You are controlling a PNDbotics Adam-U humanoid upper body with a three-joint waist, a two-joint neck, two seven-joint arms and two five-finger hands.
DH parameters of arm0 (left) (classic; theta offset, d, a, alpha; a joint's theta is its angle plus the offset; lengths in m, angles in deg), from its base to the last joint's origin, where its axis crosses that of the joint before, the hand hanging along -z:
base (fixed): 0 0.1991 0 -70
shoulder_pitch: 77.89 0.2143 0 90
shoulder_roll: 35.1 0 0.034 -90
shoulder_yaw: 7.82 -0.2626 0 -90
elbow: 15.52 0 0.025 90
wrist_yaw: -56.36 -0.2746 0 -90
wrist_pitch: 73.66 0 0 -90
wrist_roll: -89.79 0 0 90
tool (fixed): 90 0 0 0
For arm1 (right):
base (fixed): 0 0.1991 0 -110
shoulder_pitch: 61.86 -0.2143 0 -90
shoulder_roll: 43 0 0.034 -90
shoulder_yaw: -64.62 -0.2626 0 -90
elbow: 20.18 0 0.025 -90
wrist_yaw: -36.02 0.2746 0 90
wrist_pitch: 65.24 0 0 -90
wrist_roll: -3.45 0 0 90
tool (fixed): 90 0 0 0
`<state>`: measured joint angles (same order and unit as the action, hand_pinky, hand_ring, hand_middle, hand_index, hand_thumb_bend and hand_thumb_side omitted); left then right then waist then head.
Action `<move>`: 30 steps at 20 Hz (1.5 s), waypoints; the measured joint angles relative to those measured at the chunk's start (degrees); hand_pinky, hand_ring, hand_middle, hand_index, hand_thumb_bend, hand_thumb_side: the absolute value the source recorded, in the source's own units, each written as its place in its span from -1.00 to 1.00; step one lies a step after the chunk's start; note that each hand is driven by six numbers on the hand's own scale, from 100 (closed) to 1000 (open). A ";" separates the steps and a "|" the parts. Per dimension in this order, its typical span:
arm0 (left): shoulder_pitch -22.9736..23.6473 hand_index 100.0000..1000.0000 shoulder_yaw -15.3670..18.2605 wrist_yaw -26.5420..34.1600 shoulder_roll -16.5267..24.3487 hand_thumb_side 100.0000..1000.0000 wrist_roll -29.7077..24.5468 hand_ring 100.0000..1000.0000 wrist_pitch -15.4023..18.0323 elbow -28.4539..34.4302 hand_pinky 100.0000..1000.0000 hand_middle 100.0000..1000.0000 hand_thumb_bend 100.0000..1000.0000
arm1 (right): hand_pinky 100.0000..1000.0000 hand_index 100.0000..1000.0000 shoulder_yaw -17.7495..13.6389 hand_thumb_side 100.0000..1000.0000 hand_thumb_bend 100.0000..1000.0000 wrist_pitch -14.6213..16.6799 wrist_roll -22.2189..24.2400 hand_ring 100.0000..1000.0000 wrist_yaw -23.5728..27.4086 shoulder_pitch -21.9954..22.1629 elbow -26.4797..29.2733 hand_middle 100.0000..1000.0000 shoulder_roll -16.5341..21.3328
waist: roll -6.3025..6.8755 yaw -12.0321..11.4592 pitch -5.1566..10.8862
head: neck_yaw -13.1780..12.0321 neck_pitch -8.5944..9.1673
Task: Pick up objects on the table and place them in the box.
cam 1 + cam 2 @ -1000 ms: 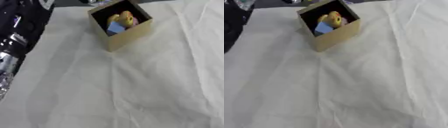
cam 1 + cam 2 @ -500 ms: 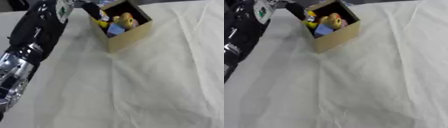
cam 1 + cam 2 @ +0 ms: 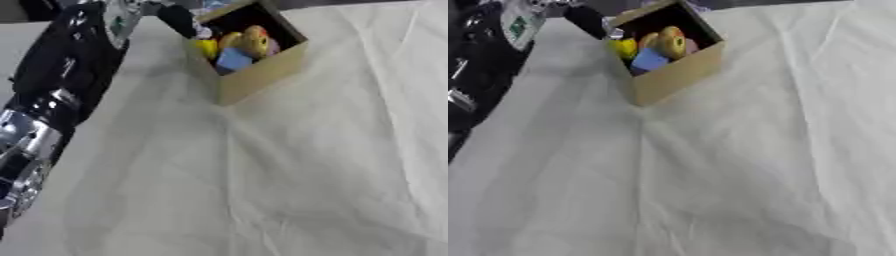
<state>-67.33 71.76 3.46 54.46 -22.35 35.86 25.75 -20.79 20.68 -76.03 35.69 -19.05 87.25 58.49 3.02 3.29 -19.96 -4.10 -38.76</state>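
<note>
An open cardboard box (image 3: 262,75) stands on the cloth at the top middle. Inside it lie a blue block (image 3: 234,59), an orange-yellow rounded thing (image 3: 254,41) and a yellow thing (image 3: 207,48) by the left wall. My left arm (image 3: 70,75), black with silver joints, stretches up the left side. Its hand (image 3: 177,18) is at the box's left rim, just above the yellow thing. Whether the hand touches that thing is unclear. The right hand shows in neither view.
A creased cream cloth (image 3: 737,175) covers the whole table. A white and green label (image 3: 117,20) sits on the left wrist. Dark shapes lie beyond the table's far edge at the top left.
My left arm has swung in from the left edge and reached up to the box. A yellow thing has appeared inside the box by its left wall.
</note>
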 measured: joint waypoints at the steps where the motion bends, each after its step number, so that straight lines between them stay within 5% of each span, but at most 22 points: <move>1: 0.04 0.55 0.20 0.47 0.27 -0.05 0.27 0.32 0.16 0.66 0.59 0.26 -0.72 | 0.73 0.51 -0.01 -0.03 -1.00 0.04 -0.12 0.50 0.01 0.43 0.01 0.16 0.00 | -0.10 -0.76 0.40 | 0.25 -0.08; 4: 2.80 0.56 3.17 2.61 2.07 0.01 2.34 0.28 1.90 4.51 0.60 0.24 -0.79 | 0.73 0.52 -0.27 -0.03 -1.00 0.25 -0.81 0.51 0.04 1.56 0.67 0.17 0.03 | -1.02 -2.08 1.68 | 1.19 -0.32; 8: 8.79 0.57 8.75 6.17 3.79 0.18 5.82 0.26 3.95 10.20 0.60 0.23 -0.81 | 0.73 0.52 -1.23 -0.03 -1.00 0.83 -2.84 0.52 -0.11 3.50 1.89 0.19 0.07 | -1.63 -3.86 1.34 | 2.72 -0.34; 19: 25.38 0.60 24.55 16.41 1.27 0.38 16.06 0.28 -1.57 26.70 0.62 0.25 -0.74 | 0.77 0.56 -2.59 0.04 -1.00 2.48 -6.00 0.57 0.64 9.65 4.20 0.24 -2.13 | -2.79 -5.36 -0.36 | 5.26 1.20; 30: 41.91 0.65 24.23 26.82 -4.06 0.38 26.46 0.28 -9.10 43.59 0.63 0.29 -0.66 | 0.78 0.58 -5.92 0.20 -1.00 0.91 -6.81 0.60 4.94 18.74 3.65 0.30 -5.87 | -2.83 -5.12 -1.59 | 5.73 3.21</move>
<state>-25.42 95.99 30.28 50.40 4.11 26.76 69.34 -26.70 21.59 -82.85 40.63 -0.32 90.90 52.61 0.19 -1.83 -21.55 1.64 -35.55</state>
